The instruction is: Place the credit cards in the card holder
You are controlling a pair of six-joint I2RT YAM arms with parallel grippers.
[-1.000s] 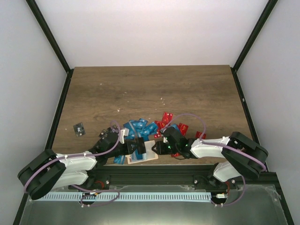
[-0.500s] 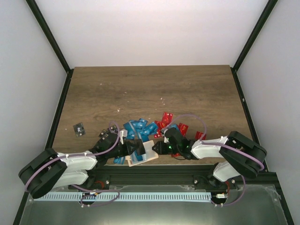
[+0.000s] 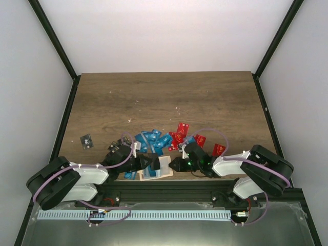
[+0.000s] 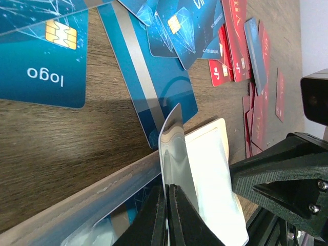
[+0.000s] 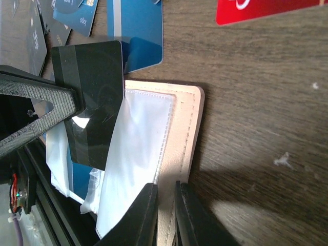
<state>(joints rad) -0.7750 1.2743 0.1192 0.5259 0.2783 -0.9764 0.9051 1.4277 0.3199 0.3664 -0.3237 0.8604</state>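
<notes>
1 black card (image 5: 92,97) is clamped in the fully closed left gripper (image 4: 168,188). The card holder (image 5: 187,128) edge is between the closing fingers of the right gripper (image 5: 165,187).

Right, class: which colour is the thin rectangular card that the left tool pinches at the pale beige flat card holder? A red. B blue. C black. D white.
C: in the right wrist view the left tool clamps a glossy black rectangular card against the clear pocket of the pale beige flat card holder.
</notes>
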